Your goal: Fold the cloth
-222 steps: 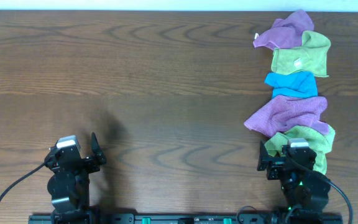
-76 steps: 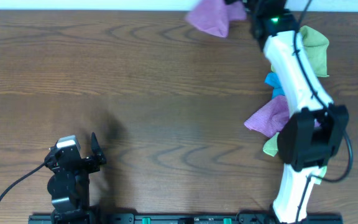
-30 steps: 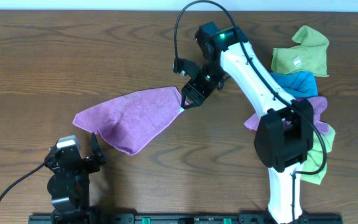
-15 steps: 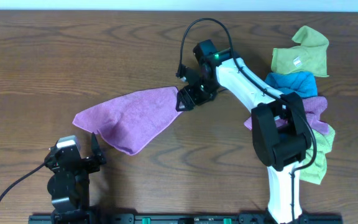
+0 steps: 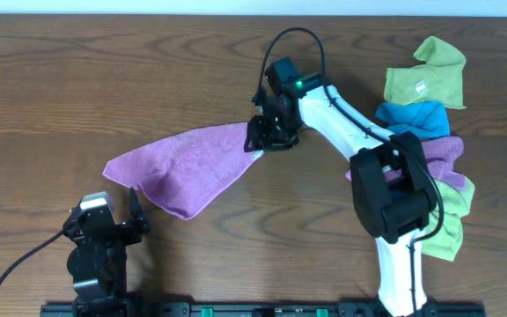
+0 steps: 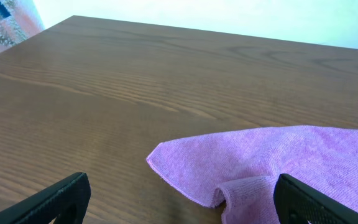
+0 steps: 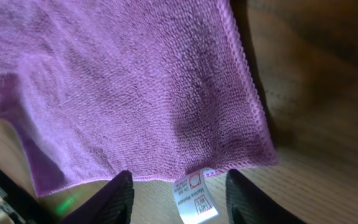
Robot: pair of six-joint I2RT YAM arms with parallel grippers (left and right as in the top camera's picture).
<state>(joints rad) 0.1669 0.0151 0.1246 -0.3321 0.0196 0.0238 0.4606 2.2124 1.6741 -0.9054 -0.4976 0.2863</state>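
A: Where is the purple-magenta square microfibre cloth (image 5: 183, 167)?
B: Loosely spread left of the brown wooden table's (image 5: 77, 79) middle; its small white tag (image 7: 194, 198) sits at the corner nearest the table's centre.
A: The right gripper (image 7: 180, 183)?
B: Over that corner, by the table's centre; jaws part-way apart astride the tag, not closed on it.
A: The left gripper (image 6: 180, 186)?
B: At the table's near edge; jaws wide, empty.

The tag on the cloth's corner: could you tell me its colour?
The tag is white with reddish print, best seen from the right wrist.
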